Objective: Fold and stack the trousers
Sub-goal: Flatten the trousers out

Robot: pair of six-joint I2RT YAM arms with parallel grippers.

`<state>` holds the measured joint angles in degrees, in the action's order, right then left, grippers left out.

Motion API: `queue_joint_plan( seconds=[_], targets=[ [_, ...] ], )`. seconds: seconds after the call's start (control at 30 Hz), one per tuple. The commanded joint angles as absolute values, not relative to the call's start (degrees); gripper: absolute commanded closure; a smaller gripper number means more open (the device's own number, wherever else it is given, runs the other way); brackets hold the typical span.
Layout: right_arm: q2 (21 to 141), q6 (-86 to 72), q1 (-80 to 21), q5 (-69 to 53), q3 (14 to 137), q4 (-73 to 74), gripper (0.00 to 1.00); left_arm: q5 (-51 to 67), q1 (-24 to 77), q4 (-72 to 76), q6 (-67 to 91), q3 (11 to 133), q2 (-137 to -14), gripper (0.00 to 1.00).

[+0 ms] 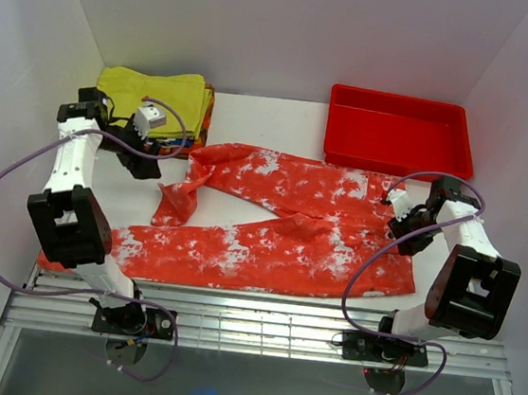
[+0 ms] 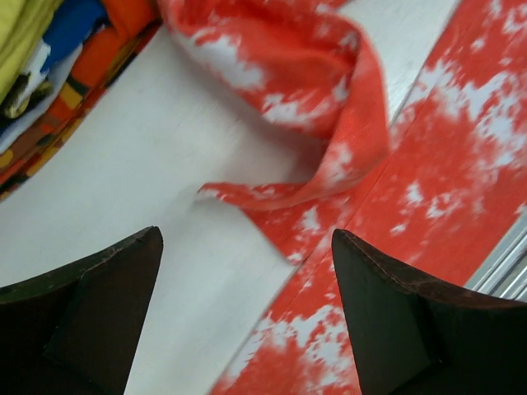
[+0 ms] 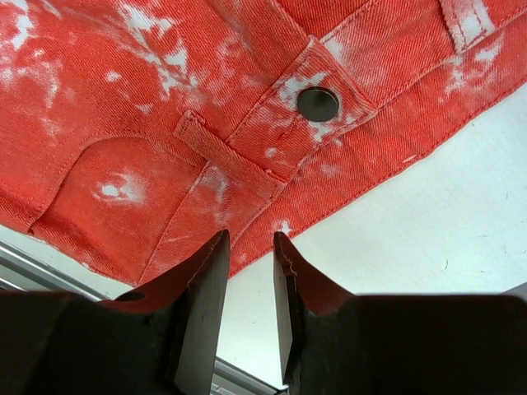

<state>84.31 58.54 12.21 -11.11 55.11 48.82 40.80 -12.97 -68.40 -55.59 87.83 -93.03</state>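
Observation:
The red-orange trousers (image 1: 271, 222) with white blotches lie flat across the table, waist to the right and two legs running left. The far leg's end is turned over into a loose fold (image 1: 176, 202). My left gripper (image 1: 150, 164) hovers just left of that fold, wide open and empty. In the left wrist view the left gripper (image 2: 247, 239) frames bare table and the trousers (image 2: 461, 164). My right gripper (image 1: 399, 219) is at the waist edge. The right gripper (image 3: 250, 237) stands narrowly open with nothing between its jaws, just off the waistband (image 3: 165, 99) near a metal button (image 3: 318, 104).
A stack of folded clothes with a yellow garment (image 1: 157, 90) on top sits at the back left, its coloured edges (image 2: 49, 74) also seen from the left wrist. A rigid red tray (image 1: 395, 131) stands at the back right. A metal rail (image 1: 259, 326) runs along the near edge.

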Motion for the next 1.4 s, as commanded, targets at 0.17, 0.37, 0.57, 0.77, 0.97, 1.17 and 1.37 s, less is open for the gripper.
queue_joint_plan(
  seconds=[0.17,0.37,0.57,0.77,0.97,1.17,1.37],
  targets=[
    [83.1,59.2,12.1,-11.9,56.0,50.5,0.65,39.6,-17.8,-67.9,-75.4,82.4,-99.1,0.07],
    [84.5,58.9,12.1,-12.4,57.7,51.2,0.64,40.6,-17.7,-51.1,-78.2,73.5,-97.3,0.03],
    [87.1,59.4,12.0,-14.9,62.3,53.1,0.62,43.8,-17.6,-47.0,-83.7,72.9,-99.8,0.02],
    [92.5,58.9,11.8,-19.9,67.8,55.6,0.52,45.4,-15.6,-47.3,-84.6,73.0,-102.7,0.02],
    [96.5,55.8,10.1,-22.7,68.0,52.5,0.34,44.2,-12.9,-47.6,-85.3,69.4,-102.7,0.09],
    [101.4,50.5,7.8,-21.5,67.3,48.6,0.34,39.5,-12.4,-49.6,-80.3,70.6,-100.9,0.60],
    [104.8,46.0,8.1,-12.2,65.6,44.8,0.42,24.1,-14.7,-40.0,-61.5,76.3,-96.5,1.00]
  ],
)
